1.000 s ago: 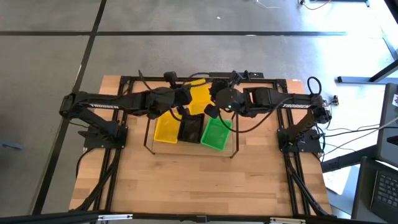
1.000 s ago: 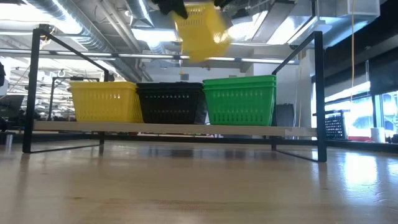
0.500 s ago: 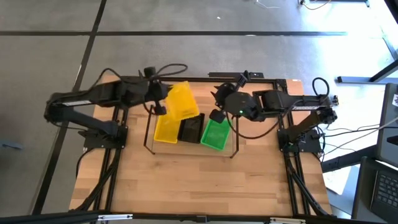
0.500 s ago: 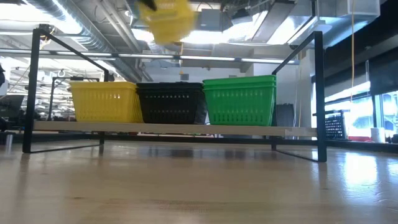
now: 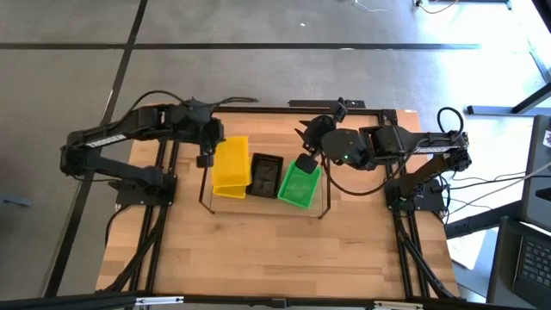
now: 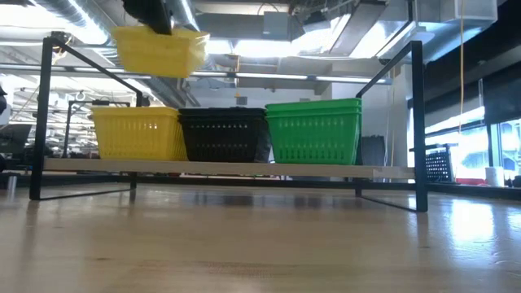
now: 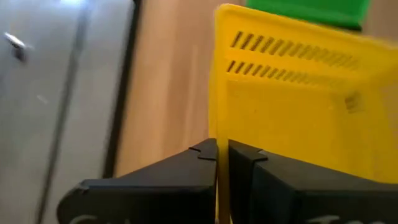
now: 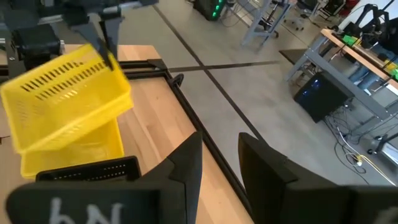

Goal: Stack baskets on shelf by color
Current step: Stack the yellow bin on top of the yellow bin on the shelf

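Shifted leftward, yellow basket [image 6: 159,50] in left end effector [image 7: 222,163]

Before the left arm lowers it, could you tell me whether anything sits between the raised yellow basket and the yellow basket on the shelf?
Nothing visible does. The left gripper is shut on the raised yellow basket, which hangs above the yellow basket on the shelf with only open air between them. The right gripper waits open near the green baskets.

Yellow basket [image 6: 137,133], black basket [image 6: 223,135] and green baskets [image 6: 313,130] line the shelf [image 6: 220,168]; another yellow basket [image 6: 159,51] hangs above its yellow end.
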Robot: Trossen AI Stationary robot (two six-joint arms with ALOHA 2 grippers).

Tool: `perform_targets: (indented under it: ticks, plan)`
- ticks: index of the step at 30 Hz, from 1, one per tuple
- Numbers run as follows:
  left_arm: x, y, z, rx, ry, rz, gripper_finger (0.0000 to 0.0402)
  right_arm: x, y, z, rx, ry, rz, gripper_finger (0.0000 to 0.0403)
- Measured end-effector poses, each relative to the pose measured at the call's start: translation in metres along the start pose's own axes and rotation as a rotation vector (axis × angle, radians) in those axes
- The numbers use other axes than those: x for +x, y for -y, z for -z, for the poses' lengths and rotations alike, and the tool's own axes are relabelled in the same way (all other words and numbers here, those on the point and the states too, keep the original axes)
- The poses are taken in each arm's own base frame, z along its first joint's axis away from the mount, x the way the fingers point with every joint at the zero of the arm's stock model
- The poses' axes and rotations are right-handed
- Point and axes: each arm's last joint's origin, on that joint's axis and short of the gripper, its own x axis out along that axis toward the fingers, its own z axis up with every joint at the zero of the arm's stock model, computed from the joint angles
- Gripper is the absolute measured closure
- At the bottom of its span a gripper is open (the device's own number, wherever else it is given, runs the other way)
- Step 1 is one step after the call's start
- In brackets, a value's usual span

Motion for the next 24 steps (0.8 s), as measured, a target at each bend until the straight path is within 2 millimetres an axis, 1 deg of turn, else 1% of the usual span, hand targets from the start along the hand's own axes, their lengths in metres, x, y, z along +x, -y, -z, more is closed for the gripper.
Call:
perform_targets:
  ticks: [5,9,16,19,24]
  plan:
    - [0.015,0.004,0.001,-0.022,-0.080,0.091,0.0401,0.000,0.000,0.000,0.002,-0.001,0.001,0.0298]
    - [0.032,0.007,0.000,-0.032,-0.132,0.160,0.0401,0.000,0.000,0.000,0.002,0.000,0.000,0.0298]
    - [0.064,0.012,-0.001,0.009,-0.251,0.201,0.0401,0.000,0.000,0.000,0.002,0.000,0.000,0.0298]
    - [0.074,0.014,-0.001,0.057,-0.289,0.215,0.0401,0.000,0.000,0.000,0.002,-0.001,0.000,0.0298]
    - [0.088,0.017,-0.002,0.076,-0.321,0.241,0.0401,0.000,0.000,0.000,0.002,-0.001,-0.001,0.0298]
